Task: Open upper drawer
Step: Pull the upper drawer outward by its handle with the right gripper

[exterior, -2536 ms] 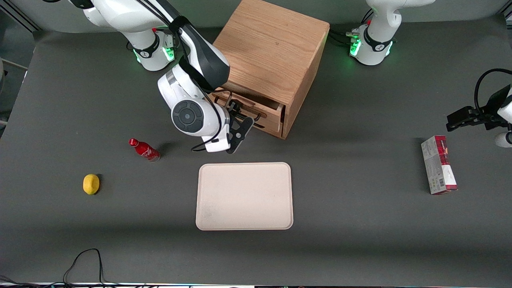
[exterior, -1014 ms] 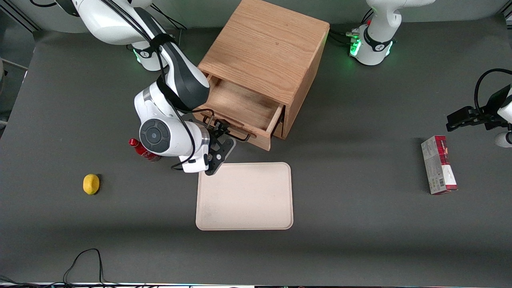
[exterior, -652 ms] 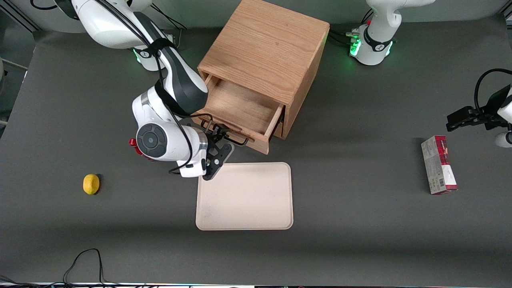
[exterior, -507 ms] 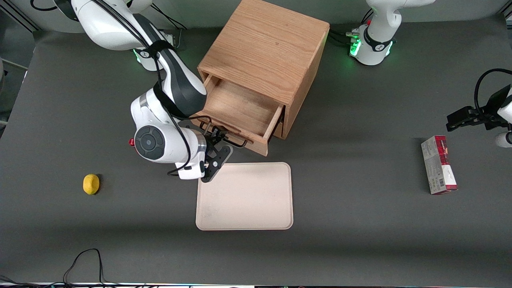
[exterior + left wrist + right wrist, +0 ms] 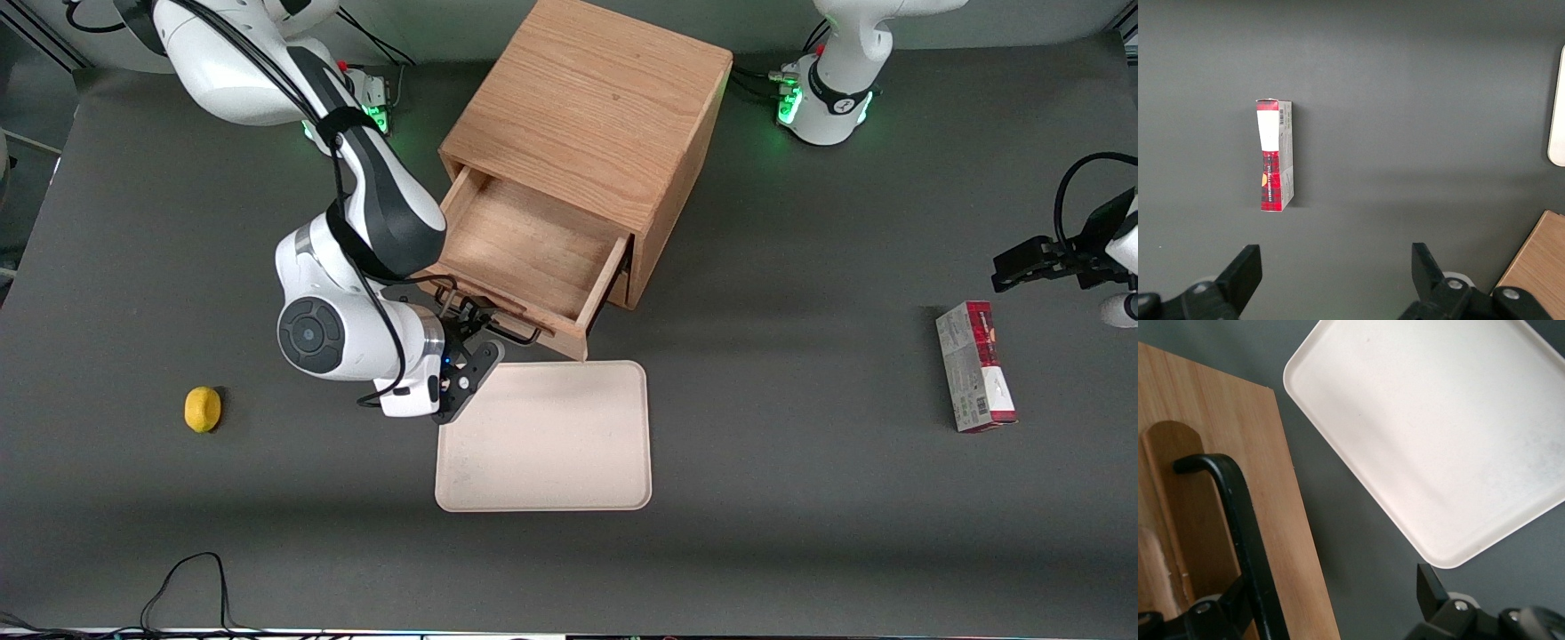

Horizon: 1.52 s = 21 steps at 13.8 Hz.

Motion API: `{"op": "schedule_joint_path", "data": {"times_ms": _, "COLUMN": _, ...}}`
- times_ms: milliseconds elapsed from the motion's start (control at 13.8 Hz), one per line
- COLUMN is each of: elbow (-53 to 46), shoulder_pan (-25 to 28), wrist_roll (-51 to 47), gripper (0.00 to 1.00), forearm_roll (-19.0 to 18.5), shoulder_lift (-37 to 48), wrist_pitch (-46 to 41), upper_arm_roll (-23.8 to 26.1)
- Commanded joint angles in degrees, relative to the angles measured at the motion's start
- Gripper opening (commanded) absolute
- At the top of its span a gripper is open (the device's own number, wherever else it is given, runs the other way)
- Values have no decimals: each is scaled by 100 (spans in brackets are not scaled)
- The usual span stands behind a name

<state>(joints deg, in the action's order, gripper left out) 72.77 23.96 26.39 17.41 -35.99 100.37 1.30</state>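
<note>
Front view: upper drawer (image 5: 524,253) stands pulled well out of the cabinet (image 5: 591,116), its front nearly over the tray's (image 5: 544,436) edge. My gripper (image 5: 464,331) sits at the black handle (image 5: 1245,527), fingers spread with the bar between them, not clamped; I judge that hooking suffices for pulling. Drawer interior shows bare wood, nothing inside. Tray likewise holds nothing.
</note>
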Motion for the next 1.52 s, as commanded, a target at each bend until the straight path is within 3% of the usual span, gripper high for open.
{"op": "schedule_joint_path", "data": {"times_ms": 0, "elbow": -342, "shoulder_pan": -93, "wrist_roll": 165, "gripper": 100, "forearm_roll": 52, "shoulder_lift": -232, "wrist_pitch": 17, "upper_arm_roll": 2}}
{"op": "schedule_joint_path", "data": {"times_ms": 1449, "elbow": -694, "shoulder_pan": -471, "wrist_roll": 147, "gripper": 100, "forearm_roll": 61, "shoulder_lift": -399, "wrist_pitch": 44, "upper_arm_roll": 2}}
